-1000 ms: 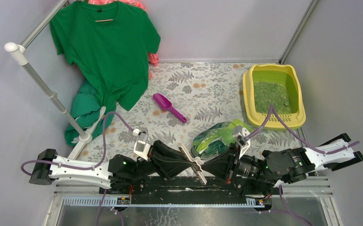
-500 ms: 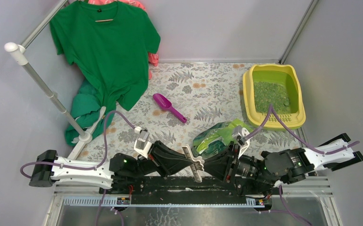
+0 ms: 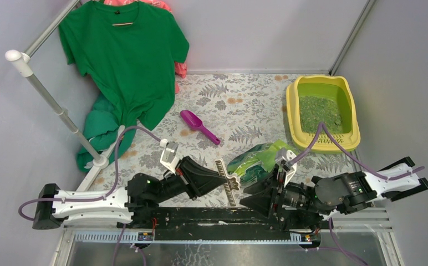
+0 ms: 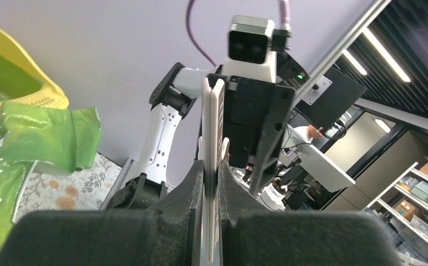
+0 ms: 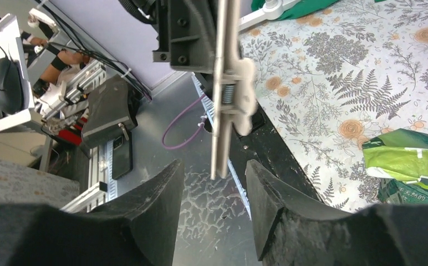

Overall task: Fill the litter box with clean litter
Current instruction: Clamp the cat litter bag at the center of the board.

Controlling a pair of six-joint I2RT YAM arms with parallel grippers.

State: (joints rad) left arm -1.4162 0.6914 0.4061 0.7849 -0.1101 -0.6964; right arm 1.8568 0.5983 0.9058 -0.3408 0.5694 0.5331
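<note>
Top external view: the yellow plastic litter box [image 3: 291, 119], a round-cornered tray, sits at the far right of the leaf-printed mat [image 3: 239, 105] with grainy green clean litter [image 3: 320, 111] inside it, a crumpled glossy green bag [image 3: 256, 160] lies nearer the arms, and a purple scoop [image 3: 199, 126] lies mid-mat. Left wrist view: the left gripper [image 4: 212, 172] pinches a flat, pale, ribbed clip [image 4: 213, 111] edge-on between its black fingers. Right wrist view: the right gripper [image 5: 213, 172] has its matte fingers spread, and the clip hangs ahead of the gap, touching neither
</note>
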